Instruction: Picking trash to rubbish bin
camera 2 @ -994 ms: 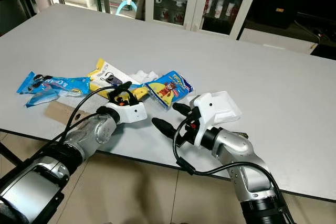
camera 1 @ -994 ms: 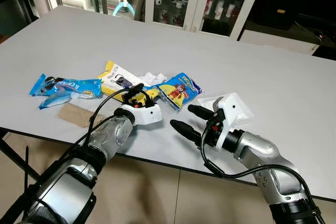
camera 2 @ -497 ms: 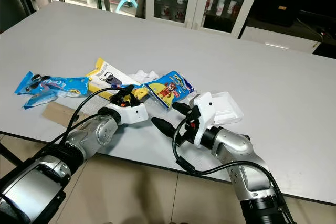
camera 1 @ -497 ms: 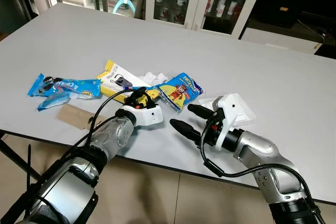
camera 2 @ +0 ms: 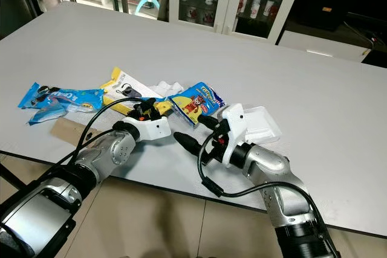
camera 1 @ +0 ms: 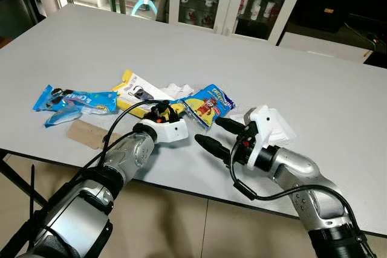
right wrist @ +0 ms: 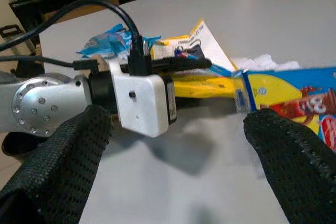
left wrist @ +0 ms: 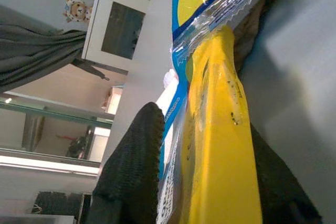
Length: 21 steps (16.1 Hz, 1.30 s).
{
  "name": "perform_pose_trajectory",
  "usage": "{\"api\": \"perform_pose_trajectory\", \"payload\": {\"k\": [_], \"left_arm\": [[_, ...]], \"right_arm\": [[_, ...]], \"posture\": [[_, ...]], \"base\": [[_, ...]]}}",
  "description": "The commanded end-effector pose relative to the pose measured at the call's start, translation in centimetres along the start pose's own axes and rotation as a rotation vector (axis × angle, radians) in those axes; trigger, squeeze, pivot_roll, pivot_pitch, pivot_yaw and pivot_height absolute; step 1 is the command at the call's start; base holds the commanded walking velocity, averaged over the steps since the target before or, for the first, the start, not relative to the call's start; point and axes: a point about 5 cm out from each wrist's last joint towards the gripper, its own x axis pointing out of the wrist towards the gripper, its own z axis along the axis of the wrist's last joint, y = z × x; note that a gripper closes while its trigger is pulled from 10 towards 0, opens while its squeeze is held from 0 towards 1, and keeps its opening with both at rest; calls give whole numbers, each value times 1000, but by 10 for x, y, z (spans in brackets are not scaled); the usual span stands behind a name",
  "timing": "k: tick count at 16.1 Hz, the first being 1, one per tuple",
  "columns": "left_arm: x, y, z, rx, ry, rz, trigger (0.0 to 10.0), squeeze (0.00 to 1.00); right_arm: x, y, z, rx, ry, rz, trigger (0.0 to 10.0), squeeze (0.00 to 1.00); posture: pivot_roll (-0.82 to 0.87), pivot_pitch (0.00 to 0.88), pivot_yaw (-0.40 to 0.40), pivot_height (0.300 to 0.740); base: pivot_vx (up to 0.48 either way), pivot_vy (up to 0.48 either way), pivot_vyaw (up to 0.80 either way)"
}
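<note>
Trash lies in a loose heap on the grey table (camera 1: 254, 52): a yellow and white wrapper (camera 1: 136, 89), a blue cartoon snack packet (camera 1: 208, 102), crumpled white tissue (camera 1: 176, 89), a blue wrapper (camera 1: 72, 102) and a brown cardboard strip (camera 1: 91, 132). My left gripper (camera 1: 160, 112) is low over the table, shut on the yellow wrapper's near end (left wrist: 220, 129), which sits between its black fingers (left wrist: 131, 171). My right gripper (camera 1: 209, 130) is open just right of it, its fingertips (right wrist: 294, 150) close to the blue snack packet (right wrist: 294, 87), nothing between them.
The table's near edge (camera 1: 181, 182) runs just under both arms, with tiled floor below. White cabinets with glass doors (camera 1: 242, 4) stand behind the table. The right half of the tabletop is bare but for a white plastic tray by my right gripper.
My right gripper has edged forward and left, closer to the blue snack packet. The left gripper has crept slightly forward on the yellow wrapper.
</note>
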Motion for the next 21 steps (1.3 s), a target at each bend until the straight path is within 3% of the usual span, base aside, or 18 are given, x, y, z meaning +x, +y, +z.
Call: {"api": "perform_pose_trajectory", "payload": {"k": [1, 7, 8, 9, 10, 11, 13, 16, 21], "left_arm": [[-6, -18, -5, 1, 33, -81, 0, 0], [0, -2, 6, -21, -8, -17, 0, 0], [1, 3, 8, -58, -15, 0, 0, 0], [2, 9, 13, -149, -25, 27, 0, 0], [4, 23, 25, -345, -78, 70, 5529, 0], [5, 31, 31, -408, -113, 93, 10000, 0], [5, 46, 39, -449, -159, 128, 10000, 0], [0, 80, 57, -631, -275, 179, 10000, 0], [-7, 107, 71, -717, -353, 228, 10000, 0]], "right_arm": [[0, -2, 2, -9, -5, 3, 10000, 0], [3, -1, 1, -9, -14, 7, 10000, 0], [3, -1, 1, -10, -15, 7, 10000, 0], [3, -2, 2, -9, -17, 5, 10000, 0], [2, -2, 2, -9, -20, 6, 10000, 0], [2, -2, 1, -9, -19, 6, 10000, 0], [3, -2, 1, -9, -18, 8, 10000, 0], [4, -1, 2, -12, -24, 19, 10000, 0], [4, -1, 2, -14, -28, 23, 10000, 0]], "posture": [[-77, 27, -126, 740], [-69, 12, -120, 740], [-68, 13, -120, 740], [-67, 12, -120, 740], [-65, 14, -121, 740], [-62, 12, -121, 740], [-61, 12, -121, 740], [-60, 10, -119, 740], [-60, 16, -120, 740]], "base": [[0, 0, 0], [0, 0, 0], [0, 0, 0], [0, 0, 0], [0, 0, 0], [0, 0, 0], [0, 0, 0], [0, 0, 0], [0, 0, 0]]}}
